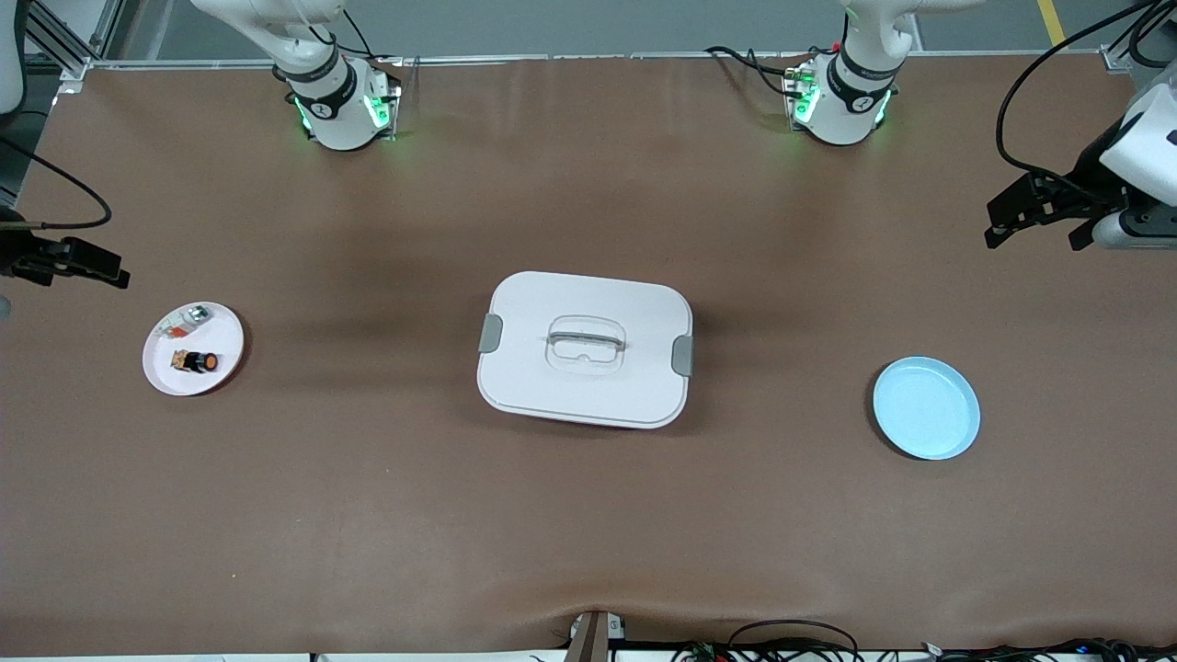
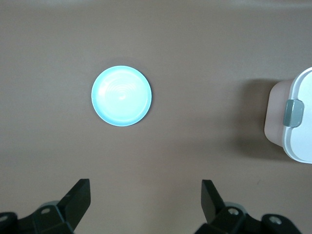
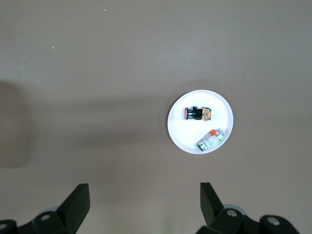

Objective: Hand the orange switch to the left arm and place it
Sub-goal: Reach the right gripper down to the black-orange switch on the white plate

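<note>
The orange switch (image 1: pixel 196 361) lies on its side on a small pink plate (image 1: pixel 227 345) at the right arm's end of the table. It also shows in the right wrist view (image 3: pixel 197 113) on the plate (image 3: pixel 184 134). The white box (image 1: pixel 586 348) with grey clips sits at the table's middle, and its edge shows in the left wrist view (image 2: pixel 297 122). My right gripper (image 1: pixel 101 267) is open and empty, high over the table edge by the pink plate; its open jaws show in its wrist view (image 3: pixel 145 195). My left gripper (image 1: pixel 1034 225) is open and empty, high over the left arm's end; its wrist view (image 2: pixel 146 192) shows this.
A small silver and red-orange part (image 1: pixel 188 319) lies on the pink plate beside the switch, also in the right wrist view (image 3: pixel 210 138). An empty blue plate (image 1: pixel 926 407) sits toward the left arm's end, seen too in the left wrist view (image 2: pixel 121 95). Cables run along the table edges.
</note>
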Controlling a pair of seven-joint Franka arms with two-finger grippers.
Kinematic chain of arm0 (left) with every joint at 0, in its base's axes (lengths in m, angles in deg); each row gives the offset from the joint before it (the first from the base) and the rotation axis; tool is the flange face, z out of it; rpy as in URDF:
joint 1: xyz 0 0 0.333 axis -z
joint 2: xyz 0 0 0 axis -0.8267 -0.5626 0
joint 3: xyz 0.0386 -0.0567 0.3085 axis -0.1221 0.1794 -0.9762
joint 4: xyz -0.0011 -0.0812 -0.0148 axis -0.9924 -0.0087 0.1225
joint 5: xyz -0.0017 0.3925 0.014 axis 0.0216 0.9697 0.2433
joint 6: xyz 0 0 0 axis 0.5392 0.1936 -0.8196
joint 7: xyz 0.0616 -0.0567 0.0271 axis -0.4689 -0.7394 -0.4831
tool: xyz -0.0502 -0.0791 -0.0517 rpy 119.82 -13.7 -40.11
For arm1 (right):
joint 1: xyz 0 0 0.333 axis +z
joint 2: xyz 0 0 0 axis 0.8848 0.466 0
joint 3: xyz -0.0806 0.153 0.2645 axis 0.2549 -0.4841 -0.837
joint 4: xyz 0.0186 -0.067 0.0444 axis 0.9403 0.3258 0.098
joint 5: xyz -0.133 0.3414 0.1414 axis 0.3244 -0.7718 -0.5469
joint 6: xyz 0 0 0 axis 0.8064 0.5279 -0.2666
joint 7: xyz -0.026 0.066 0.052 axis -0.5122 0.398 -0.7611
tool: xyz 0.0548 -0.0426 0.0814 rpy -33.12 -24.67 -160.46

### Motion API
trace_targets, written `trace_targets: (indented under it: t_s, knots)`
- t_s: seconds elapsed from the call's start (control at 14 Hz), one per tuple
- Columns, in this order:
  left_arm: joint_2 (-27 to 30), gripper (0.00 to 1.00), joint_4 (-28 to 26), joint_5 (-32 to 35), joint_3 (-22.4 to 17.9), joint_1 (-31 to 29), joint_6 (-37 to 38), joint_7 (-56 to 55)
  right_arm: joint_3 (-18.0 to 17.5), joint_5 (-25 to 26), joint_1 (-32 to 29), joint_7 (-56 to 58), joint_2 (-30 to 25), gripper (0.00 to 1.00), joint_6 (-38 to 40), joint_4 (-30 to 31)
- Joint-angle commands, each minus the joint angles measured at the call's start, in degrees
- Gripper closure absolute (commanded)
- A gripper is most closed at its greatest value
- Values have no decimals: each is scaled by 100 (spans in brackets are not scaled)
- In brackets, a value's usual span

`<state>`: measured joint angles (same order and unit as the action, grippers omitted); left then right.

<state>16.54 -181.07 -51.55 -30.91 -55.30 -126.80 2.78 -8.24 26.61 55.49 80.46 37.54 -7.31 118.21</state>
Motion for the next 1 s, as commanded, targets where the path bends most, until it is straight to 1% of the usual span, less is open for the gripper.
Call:
trace_targets:
  t_s: [0.0, 0.14, 0.36, 0.43, 0.79, 0.93]
  knots:
    - [-66, 0, 161, 69, 31, 6, 128, -17, -50, 70, -240, 211, -33, 0, -438, 431]
    - [-66, 0, 161, 61, 31, 6, 128, -17, -58, 193, -433, 228, 46, 0, -842, 738]
    - [-66, 0, 161, 69, 31, -2, 128, -17, -58, 193, -635, 387, 81, 0, -1580, 1292]
    - [-66, 0, 161, 69, 31, -2, 128, -17, -58, 193, -706, 395, 177, 0, -1756, 1389]
    - [-66, 0, 170, 61, 31, 6, 128, -17, -67, 167, -1040, 641, 1064, 0, -2477, 1390]
    - [-66, 0, 170, 69, 40, 6, 128, -17, -67, 167, -1119, 711, 1320, 0, -2724, 1408]
